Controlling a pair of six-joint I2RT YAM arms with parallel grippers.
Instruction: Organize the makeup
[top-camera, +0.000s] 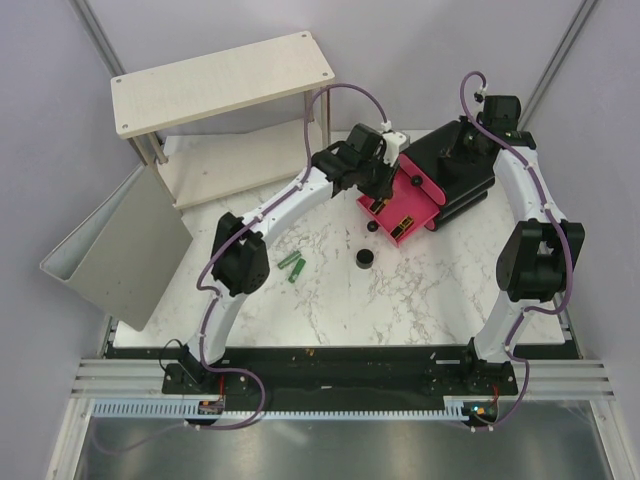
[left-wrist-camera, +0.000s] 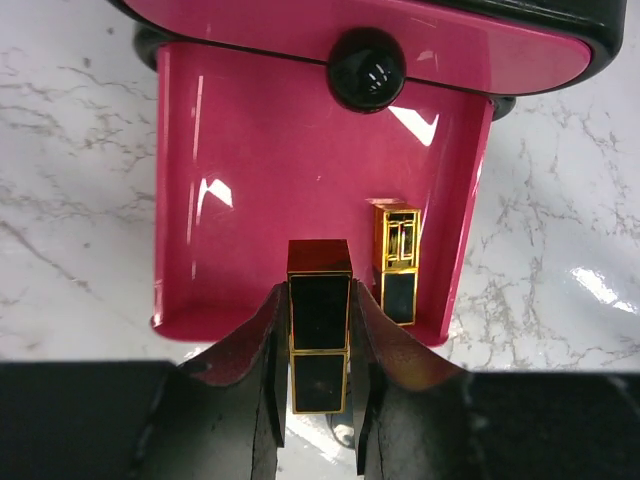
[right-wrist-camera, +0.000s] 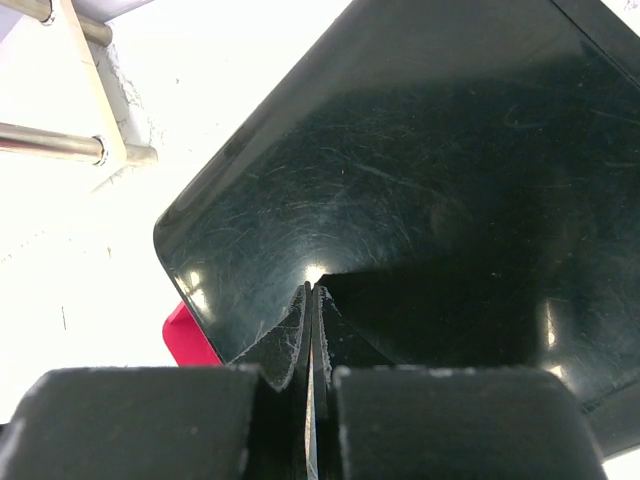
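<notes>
In the left wrist view my left gripper (left-wrist-camera: 319, 292) is shut on a black-and-gold rectangular case (left-wrist-camera: 320, 345), held upright over the near edge of the open pink drawer (left-wrist-camera: 250, 180). A second black-and-gold case (left-wrist-camera: 397, 265) lies inside the drawer at its right side. From above, the left gripper (top-camera: 385, 185) hangs over the drawer (top-camera: 385, 222). Two green tubes (top-camera: 292, 266) and a round black jar (top-camera: 365, 259) lie on the marble table. My right gripper (right-wrist-camera: 313, 290) is shut, its tips on top of the black box (right-wrist-camera: 430, 150).
The black box (top-camera: 465, 170) stands at the back right, with the right gripper (top-camera: 462, 140) above it. A wooden shelf (top-camera: 220, 80) stands at the back left. A grey bin (top-camera: 120, 250) leans off the table's left edge. The drawer's black knob (left-wrist-camera: 367, 68) faces the left wrist camera.
</notes>
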